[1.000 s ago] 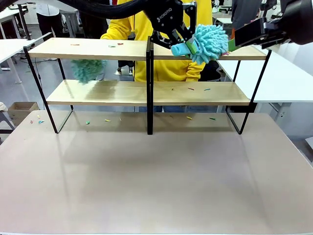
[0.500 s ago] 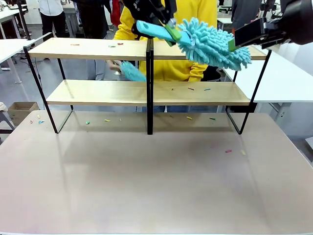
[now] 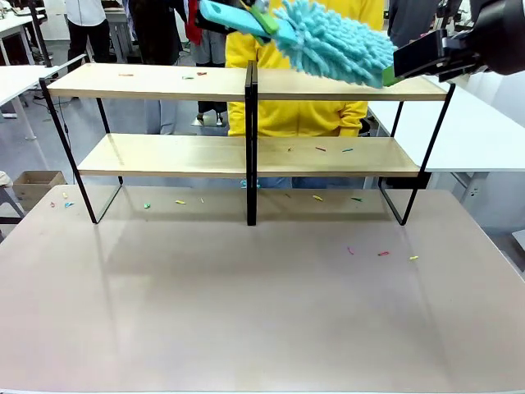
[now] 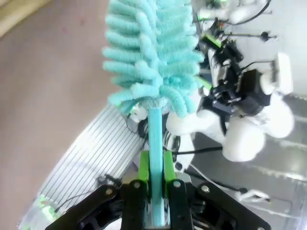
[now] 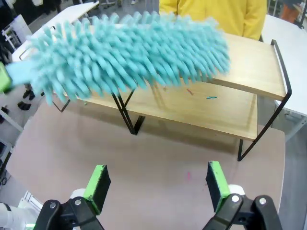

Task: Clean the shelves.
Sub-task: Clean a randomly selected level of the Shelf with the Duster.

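Left gripper: clenched on duster handle; fluffy head straight ahead of fingers.
Right gripper: jaws spread, nothing between; duster head just beyond.
Shelves: below and beyond duster, 2 boards; coloured scraps on lower.

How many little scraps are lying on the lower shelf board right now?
3, all on the lower board right of the centre upright: inner scrap, middle scrap, rightmost scrap. Tinier bits may go unseen.

the duster is turquoise, its handle paler blue. the shelves are light wood in a black frame. the table is pinkish beige, flecked with pink and yellow scraps. the person's top is yellow.
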Motion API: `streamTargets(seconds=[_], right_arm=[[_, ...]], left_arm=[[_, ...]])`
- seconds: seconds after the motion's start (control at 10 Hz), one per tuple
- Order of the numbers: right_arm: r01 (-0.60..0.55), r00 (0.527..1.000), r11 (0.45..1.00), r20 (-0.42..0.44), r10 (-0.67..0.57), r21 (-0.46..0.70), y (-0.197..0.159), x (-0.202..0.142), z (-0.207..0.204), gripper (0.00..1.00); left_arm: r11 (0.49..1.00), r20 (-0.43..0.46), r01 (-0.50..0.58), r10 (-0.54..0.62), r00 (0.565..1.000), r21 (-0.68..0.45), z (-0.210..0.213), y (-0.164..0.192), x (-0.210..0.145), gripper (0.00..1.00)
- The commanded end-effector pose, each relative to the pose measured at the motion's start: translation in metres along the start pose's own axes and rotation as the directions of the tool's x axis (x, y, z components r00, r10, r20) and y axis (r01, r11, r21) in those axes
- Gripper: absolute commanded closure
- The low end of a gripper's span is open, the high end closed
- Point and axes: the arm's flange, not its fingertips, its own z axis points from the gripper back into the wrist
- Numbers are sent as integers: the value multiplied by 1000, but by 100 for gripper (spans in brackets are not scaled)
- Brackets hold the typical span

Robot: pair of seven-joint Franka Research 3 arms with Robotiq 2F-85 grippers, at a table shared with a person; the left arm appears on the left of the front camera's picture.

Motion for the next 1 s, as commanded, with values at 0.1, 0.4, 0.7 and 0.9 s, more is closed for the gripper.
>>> streamTargets(seconds=[0.1,0.4,0.7,0.9], right_arm=[[3,1000,1000,0,-3,2,-1,0,0,0],[3,1000,1000,0,-3,2,-1,0,0,0],[3,1000,1000,0,-3,2,-1,0,0,0],[3,1000,1000,0,-3,2,-1,0,0,0]], left_arm=[[999,245,-22,32,969,-43,87,46,-103,87],[987,616,-120,161,771,-108,182,111,-255,87],[958,882,-182,277,382,-222,233,159,-412,87],[911,912,-215,386,139,-352,246,197,-486,87]])
